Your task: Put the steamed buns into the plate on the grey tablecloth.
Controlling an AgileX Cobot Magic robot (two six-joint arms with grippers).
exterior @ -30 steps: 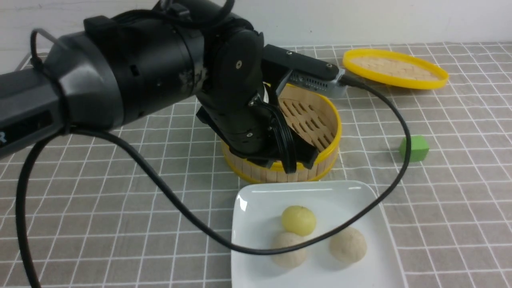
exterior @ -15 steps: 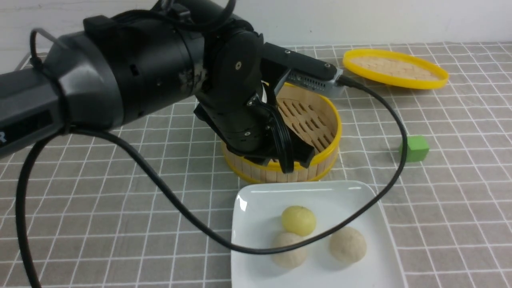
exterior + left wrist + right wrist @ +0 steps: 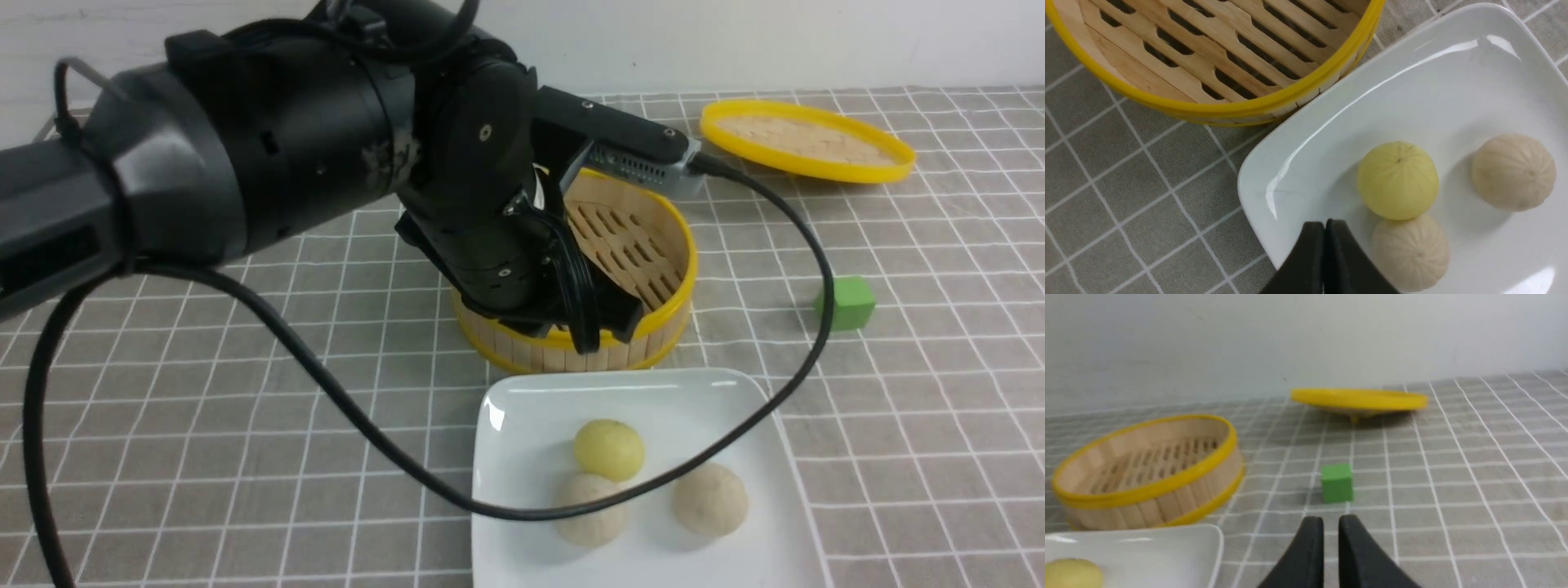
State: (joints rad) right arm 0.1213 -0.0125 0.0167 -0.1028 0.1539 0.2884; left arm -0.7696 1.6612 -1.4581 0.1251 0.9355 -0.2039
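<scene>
- Left gripper: comes in from about 10 o'clock in the front view, over the steamer; its tips are pressed together.
- Steamer: round, yellow-rimmed, at 11 o'clock from the plate and close to it, its slatted floor showing.
- Plate: white and square-sided, on the grey tablecloth, bearing all three steamed buns; the black cable crosses in front of it in the front view.
- First pale bun: on the plate, at 9 o'clock from the other pale one.
- Yellow-green bun: on the plate, touching the first pale bun at its 12 o'clock.
- Second pale bun: on the plate, at 4 o'clock from the yellow-green bun, apart from both.
- Bamboo lid: at 2 o'clock from the steamer.
- Green cube: on the cloth, at 3 o'clock from the steamer.
- Right gripper: seen only in its wrist view, its fingers slightly spread, with cloth visible between them.
</scene>
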